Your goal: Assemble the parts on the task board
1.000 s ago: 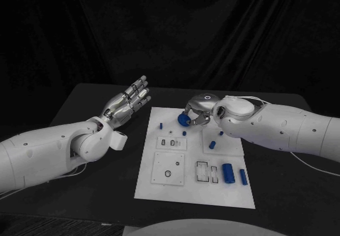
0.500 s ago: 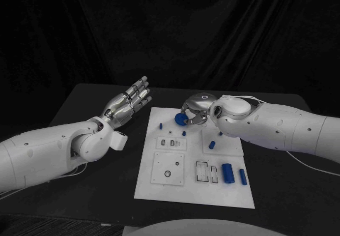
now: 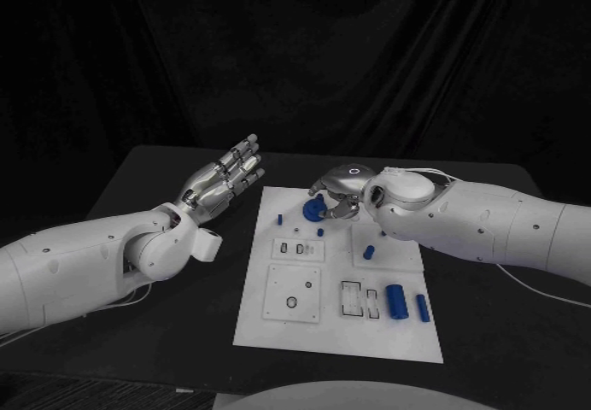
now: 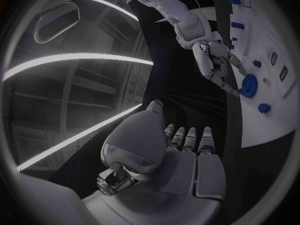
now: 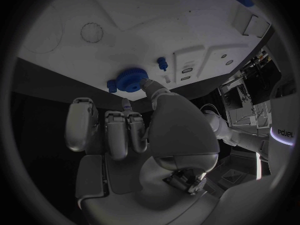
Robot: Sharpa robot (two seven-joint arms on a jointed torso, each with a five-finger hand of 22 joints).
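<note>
The white task board (image 3: 323, 335) lies in the middle of the black table. My right hand (image 3: 342, 189) hovers over the board's far end and is opening around a round blue toothed part (image 3: 315, 208). In the right wrist view the thumb touches the toothed part (image 5: 129, 78) close over the board (image 5: 125, 30). The left wrist view shows my right hand (image 4: 215, 60) with the same part (image 4: 249, 85) at its fingertips. My left hand (image 3: 225, 178) is raised left of the board, fingers straight and apart, holding nothing.
Small blue pegs (image 3: 279, 219) (image 3: 320, 231) (image 3: 370, 251) stand on the far half of the board. A thick blue cylinder (image 3: 396, 300) and a slimmer one (image 3: 423, 307) lie near its right edge. Raised plates with slots (image 3: 295, 248) (image 3: 351, 297) sit mid-board.
My right hand has shifted slightly left over the board's far end, carrying the blue toothed part with it. The left hand has stayed still.
</note>
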